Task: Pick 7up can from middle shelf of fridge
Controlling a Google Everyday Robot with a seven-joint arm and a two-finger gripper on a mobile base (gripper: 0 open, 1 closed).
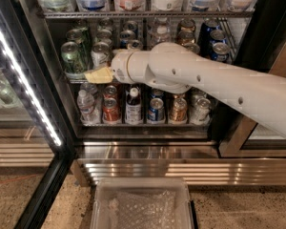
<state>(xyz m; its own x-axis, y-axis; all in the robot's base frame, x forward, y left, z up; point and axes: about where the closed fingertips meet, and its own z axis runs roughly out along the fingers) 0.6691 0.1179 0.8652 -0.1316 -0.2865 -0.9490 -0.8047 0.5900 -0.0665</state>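
The fridge (38, 80) stands open, with its LED strip on the left door frame. The middle shelf (76, 80) holds rows of cans. A white-silver can with a silver top, the 7up can (100, 55), stands at the front of the second row from the left, beside a dark green can (71, 58). My gripper (99, 75), with yellowish tips, is at the shelf's front edge just below and in front of the 7up can. My white arm (195, 80) reaches in from the right and hides the middle rows. No can shows in the gripper.
The rack above (148, 14) holds large bottles in clear tubs. The rack below holds red cans (110, 109) and small bottles (133, 106). Blue cans (219, 49) stand at the middle shelf's right. A clear plastic bin (143, 204) lies on the floor in front of the steel base (148, 151).
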